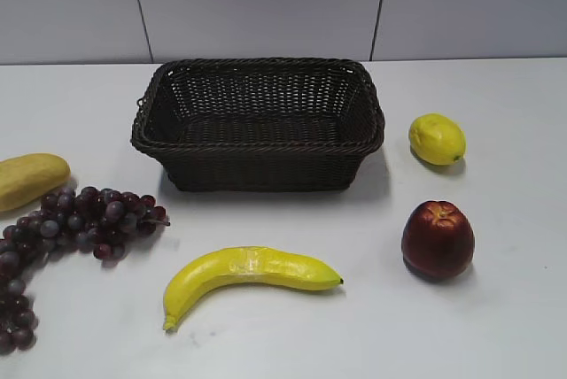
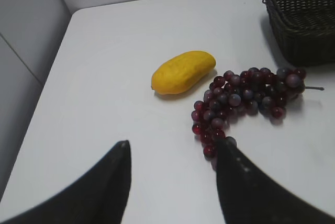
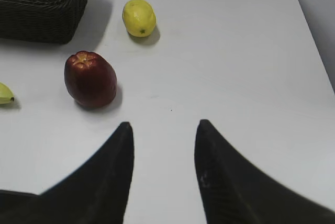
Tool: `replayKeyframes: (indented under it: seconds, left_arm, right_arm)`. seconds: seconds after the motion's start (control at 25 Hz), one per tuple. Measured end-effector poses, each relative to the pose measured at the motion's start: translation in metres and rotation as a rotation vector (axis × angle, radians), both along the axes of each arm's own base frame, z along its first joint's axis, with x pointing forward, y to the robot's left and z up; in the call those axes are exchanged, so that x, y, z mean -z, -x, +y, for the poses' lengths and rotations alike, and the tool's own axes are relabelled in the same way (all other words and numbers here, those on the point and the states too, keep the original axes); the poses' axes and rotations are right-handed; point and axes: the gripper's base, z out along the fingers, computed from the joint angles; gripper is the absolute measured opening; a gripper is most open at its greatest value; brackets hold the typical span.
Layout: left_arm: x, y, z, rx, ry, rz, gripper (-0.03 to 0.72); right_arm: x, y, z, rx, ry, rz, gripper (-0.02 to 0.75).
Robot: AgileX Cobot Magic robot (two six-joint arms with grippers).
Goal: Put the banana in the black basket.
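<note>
The banana (image 1: pixel 248 273) lies flat on the white table in front of the black basket (image 1: pixel 259 122); only its tip shows at the left edge of the right wrist view (image 3: pixel 5 94). The basket is empty; a corner of it shows in the left wrist view (image 2: pixel 301 20) and in the right wrist view (image 3: pixel 42 4). My left gripper (image 2: pixel 171 148) is open and empty above the table, near the grapes. My right gripper (image 3: pixel 163 127) is open and empty, to the right of the apple. Neither gripper shows in the exterior view.
A bunch of dark red grapes (image 1: pixel 80 224) and a pale-yellow oblong fruit (image 1: pixel 27 180) lie left of the basket. A lemon (image 1: pixel 436 138) and a red apple (image 1: pixel 437 239) lie to its right. The table's left edge (image 2: pixel 36 103) meets a wall.
</note>
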Motion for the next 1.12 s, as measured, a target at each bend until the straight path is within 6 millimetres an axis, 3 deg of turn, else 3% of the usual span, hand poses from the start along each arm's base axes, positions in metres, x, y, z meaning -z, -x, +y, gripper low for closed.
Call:
replayKeyframes:
  seconds: [0.48, 0.68, 0.8, 0.96, 1.12]
  left_arm:
    - [-0.062, -0.1, 0.007, 0.073, -0.068, 0.147, 0.507]
    - [-0.074, -0.143, 0.005, 0.159, -0.099, 0.171, 0.502]
    - [-0.078, -0.164, -0.007, 0.245, -0.123, 0.193, 0.492]
    - [-0.077, -0.185, -0.038, 0.41, -0.19, 0.227, 0.49]
    - [-0.063, -0.199, -0.074, 0.565, -0.226, 0.283, 0.489]
  right_arm:
    - [0.0, 0.0, 0.0, 0.0, 0.0, 0.0, 0.301]
    - [0.0, 0.0, 0.0, 0.0, 0.0, 0.0, 0.301]
    - [0.0, 0.0, 0.0, 0.0, 0.0, 0.0, 0.301]
    - [0.0, 0.0, 0.0, 0.0, 0.0, 0.0, 0.301]
    - [0.0, 0.0, 0.0, 0.0, 0.0, 0.0, 0.301]
